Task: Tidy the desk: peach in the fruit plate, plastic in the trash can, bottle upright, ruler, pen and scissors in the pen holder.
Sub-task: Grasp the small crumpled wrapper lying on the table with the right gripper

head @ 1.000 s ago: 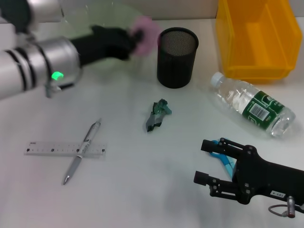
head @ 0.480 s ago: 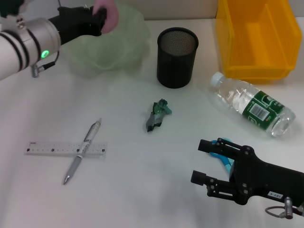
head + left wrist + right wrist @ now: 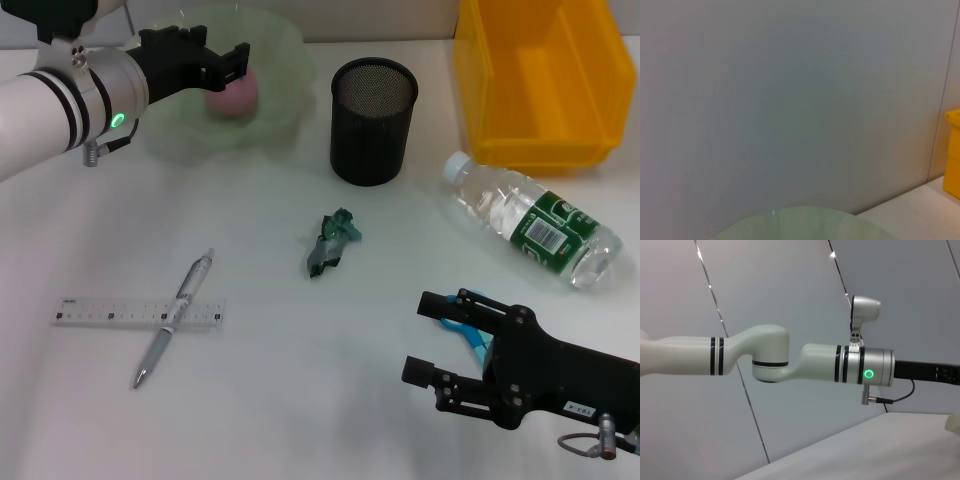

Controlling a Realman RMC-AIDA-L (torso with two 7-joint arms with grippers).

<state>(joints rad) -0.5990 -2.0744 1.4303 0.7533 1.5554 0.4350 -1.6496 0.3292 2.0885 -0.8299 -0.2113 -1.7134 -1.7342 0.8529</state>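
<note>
the peach [image 3: 233, 94] lies inside the green fruit plate [image 3: 285, 60], with the left pincer [image 3: 212, 62] spread open just above it, gripping nothing. the mesh pen holder [image 3: 372, 121] and yellow trash can [image 3: 535, 80] stand near the worktop's [image 3: 300, 380] far edge. the right pincer [image 3: 432, 340] gapes wide over the scissors [image 3: 477, 340], while the bottle [image 3: 530, 221] lies on its side, the plastic [image 3: 331, 241] is at centre, and the pen [image 3: 174, 317] crosses the ruler [image 3: 137, 313].

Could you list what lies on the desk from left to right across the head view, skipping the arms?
ruler → pen → fruit plate holding the peach → plastic scrap → pen holder → bottle
</note>
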